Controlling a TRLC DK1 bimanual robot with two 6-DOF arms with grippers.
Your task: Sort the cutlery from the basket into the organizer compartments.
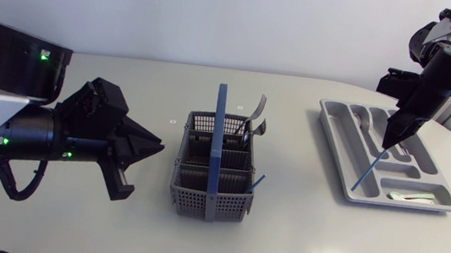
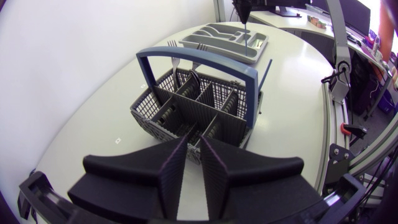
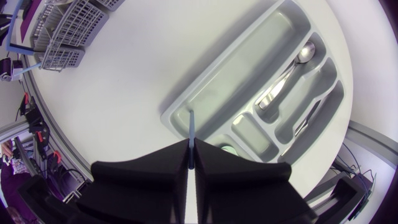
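The grey cutlery basket [image 1: 196,161] with a blue handle [image 1: 218,134] stands mid-table. It holds forks [image 1: 256,121] and a blue-handled piece [image 1: 258,181]. At the right lies the grey organizer [image 1: 337,156] with a spoon [image 3: 292,68] and other cutlery in its compartments. My right gripper [image 1: 389,143] hangs over the organizer, shut on a thin blue-handled utensil [image 1: 368,170] that slants down toward the tray's near-left corner. My left gripper [image 1: 157,147] stays just left of the basket, fingers [image 2: 171,168] a narrow gap apart with nothing between them; the basket [image 2: 199,106] is straight ahead of it.
A white item [image 1: 413,196] lies in the organizer's front compartment. Bare tabletop separates basket and organizer [image 2: 227,37]. The table's curved edge runs close behind the organizer on the right.
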